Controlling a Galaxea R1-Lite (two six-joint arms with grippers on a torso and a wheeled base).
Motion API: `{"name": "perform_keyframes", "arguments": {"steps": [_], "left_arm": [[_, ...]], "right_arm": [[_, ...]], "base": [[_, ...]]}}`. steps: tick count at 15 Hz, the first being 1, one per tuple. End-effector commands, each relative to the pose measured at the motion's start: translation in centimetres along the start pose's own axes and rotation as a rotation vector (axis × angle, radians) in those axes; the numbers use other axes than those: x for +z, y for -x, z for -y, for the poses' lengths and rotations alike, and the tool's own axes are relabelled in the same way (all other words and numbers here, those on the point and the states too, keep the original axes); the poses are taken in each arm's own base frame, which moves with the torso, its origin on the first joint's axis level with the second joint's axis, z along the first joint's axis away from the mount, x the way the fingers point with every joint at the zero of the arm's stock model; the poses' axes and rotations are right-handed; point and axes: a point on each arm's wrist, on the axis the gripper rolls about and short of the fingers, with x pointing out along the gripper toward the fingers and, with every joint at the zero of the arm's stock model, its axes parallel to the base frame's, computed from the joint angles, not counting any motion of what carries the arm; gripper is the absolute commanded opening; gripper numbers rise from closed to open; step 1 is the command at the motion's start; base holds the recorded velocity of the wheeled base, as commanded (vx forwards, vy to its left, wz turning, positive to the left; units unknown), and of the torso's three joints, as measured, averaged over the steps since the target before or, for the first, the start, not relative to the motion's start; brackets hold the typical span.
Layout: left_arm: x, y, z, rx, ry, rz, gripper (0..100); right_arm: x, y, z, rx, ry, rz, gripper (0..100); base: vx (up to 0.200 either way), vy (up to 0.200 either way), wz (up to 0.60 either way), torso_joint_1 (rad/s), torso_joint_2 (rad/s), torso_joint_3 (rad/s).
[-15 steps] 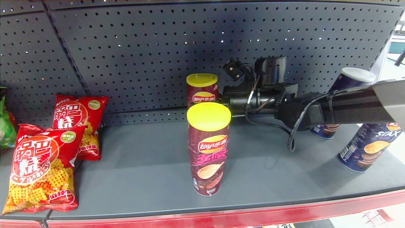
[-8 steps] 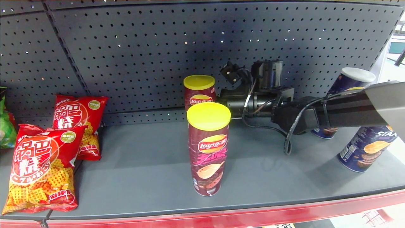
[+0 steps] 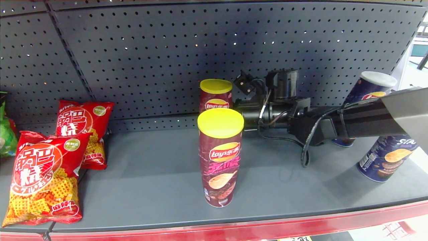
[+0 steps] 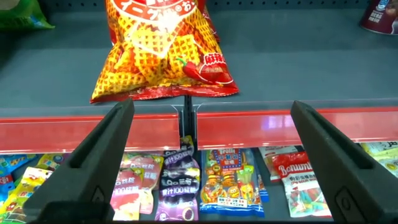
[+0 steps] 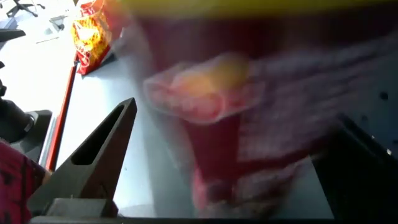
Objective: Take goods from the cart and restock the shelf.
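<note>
Shelf deck [image 3: 150, 180]: smooth matt grey painted metal; perforated back panel [image 3: 150, 50] matt dark metal too; front rail [image 3: 234, 229] glossy red. Front maroon chip canister [image 3: 220, 167] and rear maroon chip canister [image 3: 215, 97]: glossy printed wrap, the 2 lids smooth yellow plastic; front blue chip canister [image 3: 384, 159] equally glossy, rear blue chip canister [image 3: 367, 87] capped in smooth white plastic. Near red snack bag [image 3: 43, 180] and far red snack bag [image 3: 85, 130]: shiny crinkled film; left gripper [image 4: 212, 104]: matt black plastic fingers [image 4: 106, 149].

front maroon cardboard chip can [image 3: 220, 160]: yellow lid | rear maroon cardboard chip can [image 3: 215, 97]: yellow lid | 2 navy cardboard chip cans [image 3: 386, 159]: 1 white lid | red foil snack bags [image 3: 43, 180]: yellow lattice print | grey shelf deck [image 3: 150, 180]: red edge
</note>
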Motion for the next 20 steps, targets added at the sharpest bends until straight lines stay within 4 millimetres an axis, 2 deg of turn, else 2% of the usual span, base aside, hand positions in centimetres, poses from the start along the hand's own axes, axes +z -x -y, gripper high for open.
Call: {"name": "perform_keyframes", "arguments": {"steps": [1,2,3,7,10,15,20], "left_arm": [[0.0,0.0,0.0,0.001,0.000,0.000,100],[0.0,0.0,0.0,0.001,0.000,-0.001,100],[0.0,0.0,0.0,0.001,0.000,0.000,100],[0.0,0.0,0.0,0.001,0.000,0.000,100],[0.0,0.0,0.0,0.001,0.000,-0.001,100],[0.0,0.0,0.0,0.001,0.000,0.000,100],[0.0,0.0,0.0,-0.001,0.000,-0.002,100]], "right_arm": [[-0.3,1.5,0.4,-0.030,-0.012,-0.011,100],[-0.4,2.1,0.5,-0.041,-0.019,-0.015,100],[-0.7,3.9,0.7,-0.074,-0.037,-0.027,100],[-1.3,8.4,0.1,-0.145,-0.084,-0.054,100],[-1.6,9.9,-1.1,-0.151,-0.102,-0.069,100],[-0.5,12.1,-3.9,-0.125,-0.045,-0.054,100],[0.1,13.3,-8.1,-0.072,-0.029,-0.050,100]], "base": [[0.000,0.000,0.00,0.000,0.00,0.000],[0.000,0.000,0.00,0.000,0.00,0.000],[0.000,0.000,0.00,0.000,0.00,0.000],[0.000,0.000,0.00,0.000,0.00,0.000],[0.000,0.000,0.00,0.000,0.00,0.000],[0.000,0.000,0.00,0.000,0.00,0.000],[0.000,0.000,0.00,0.000,0.00,0.000]]}}
